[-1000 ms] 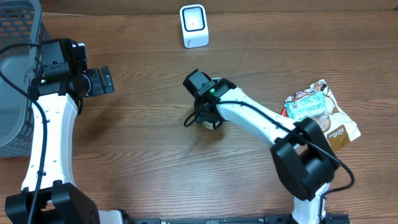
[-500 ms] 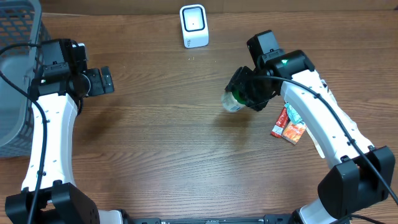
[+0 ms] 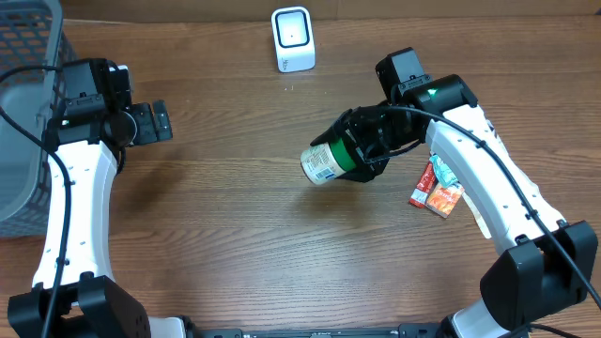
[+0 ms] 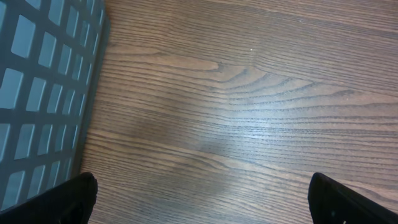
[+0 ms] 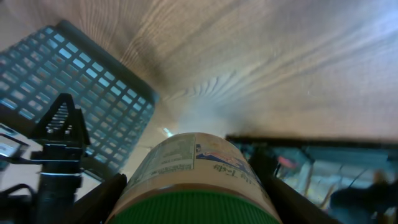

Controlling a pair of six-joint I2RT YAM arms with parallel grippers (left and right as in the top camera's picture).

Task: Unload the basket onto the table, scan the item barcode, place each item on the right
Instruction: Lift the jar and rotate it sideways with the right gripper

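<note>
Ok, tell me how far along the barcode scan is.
Done: the right pincer grips the green-lidded jar, apparently lifted off the table. In hand: jar held sideways mid-table, label showing upward. Remaining: present its barcode to the white scanner at the far edge. The left pincer is open, idle.

Right up against the lens sits a pale cylindrical jar with a printed label (image 5: 193, 163), its ribbed green plastic lid (image 5: 196, 210) filling the bottom edge. The right gripper (image 5: 194, 180) has it clamped, dark fingers (image 5: 99, 199) pressed to either flank of the jar. Above the jar stretches the brown wood-grain table (image 5: 267, 62), tilted in frame. Up and left of the jar, a grey plastic lattice basket (image 5: 87, 81); directly left, a black robot arm (image 5: 59, 140). Right of the jar, a dark blurred band, unreadable.
</note>
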